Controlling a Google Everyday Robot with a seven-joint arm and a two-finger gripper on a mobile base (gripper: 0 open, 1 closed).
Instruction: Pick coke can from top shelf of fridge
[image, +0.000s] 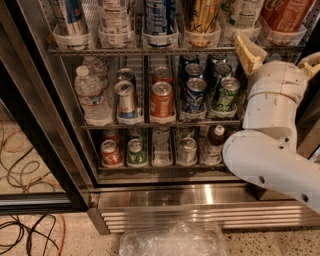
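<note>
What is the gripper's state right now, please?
Gripper: open, holding nothing, fingers spread just below the coke can at the right end of the top shelf.

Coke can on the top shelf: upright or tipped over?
Upright: the coke can stands in its white cup on the top shelf, lid out of frame. The end effector sits just below it, fingers open.

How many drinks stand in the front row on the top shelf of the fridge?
6, side by side along the top shelf; the coke can is rightmost. Others may hide behind. The gripper is open just below that can.
</note>
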